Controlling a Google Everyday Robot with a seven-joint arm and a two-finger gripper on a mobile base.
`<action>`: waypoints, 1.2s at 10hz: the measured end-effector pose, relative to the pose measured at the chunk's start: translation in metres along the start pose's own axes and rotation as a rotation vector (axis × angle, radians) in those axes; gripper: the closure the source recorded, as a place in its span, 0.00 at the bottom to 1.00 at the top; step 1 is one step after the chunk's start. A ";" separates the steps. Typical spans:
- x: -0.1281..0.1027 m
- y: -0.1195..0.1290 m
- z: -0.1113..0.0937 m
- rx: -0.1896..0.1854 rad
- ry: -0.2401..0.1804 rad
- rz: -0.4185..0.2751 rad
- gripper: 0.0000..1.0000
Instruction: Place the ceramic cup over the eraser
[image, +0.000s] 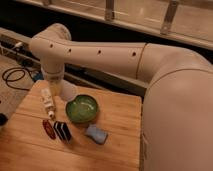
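My gripper (61, 88) hangs from the big white arm over the back left of the wooden table (120, 145). It is shut on the white ceramic cup (68, 91), held well above the table beside the green bowl's left rim. The eraser (62, 131), a small black block with white stripes, lies on the table in front of the cup and below it in the picture, apart from it. The fingers themselves are mostly hidden behind the wrist and the cup.
A green bowl (81, 108) sits mid-table. A white tube with a label (47, 102) lies left of the cup. A red object (48, 129) lies beside the eraser. A blue-grey spongy pad (96, 134) lies right of it. Cables (15, 77) lie on the floor at left.
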 end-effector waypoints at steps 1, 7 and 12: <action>0.002 0.000 0.000 0.001 0.002 0.002 1.00; 0.014 0.002 0.018 -0.137 0.047 0.040 1.00; 0.052 0.028 -0.003 -0.115 -0.067 0.138 1.00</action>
